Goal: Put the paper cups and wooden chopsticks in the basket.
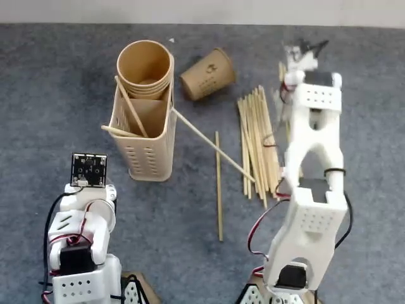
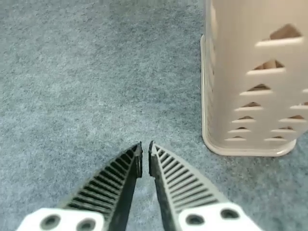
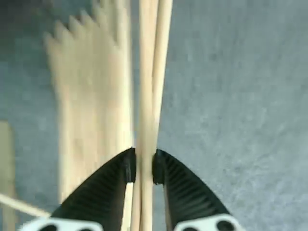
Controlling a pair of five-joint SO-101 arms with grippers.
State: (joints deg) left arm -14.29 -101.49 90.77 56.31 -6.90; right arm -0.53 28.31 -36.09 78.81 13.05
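Seen from above, a grey carpeted surface (image 1: pixel 50 95) has open room along its left side and near edge. A tall beige basket (image 1: pixel 144 152) stands left of centre. Its far compartment holds a stack of paper cups (image 1: pixel 145 63), and its near compartment holds two tilted chopsticks (image 1: pixel 131 106). Another paper cup (image 1: pixel 207 74) lies on its side just right of the basket's far end. A leaning chopstick (image 1: pixel 212 145) slants from the basket's rim to a loose pile of chopsticks (image 1: pixel 253 139), which lies partly under one white arm. A single chopstick (image 1: pixel 219 187) lies between basket and pile.

The left wrist view shows the left hand (image 2: pixel 145 159) low over bare carpet beside the basket's slotted wall. Its fingers are almost together and hold nothing.

The right wrist view shows the right hand (image 3: pixel 143 166) clamped on the gripped chopsticks (image 3: pixel 147 72), with the pile blurred alongside.
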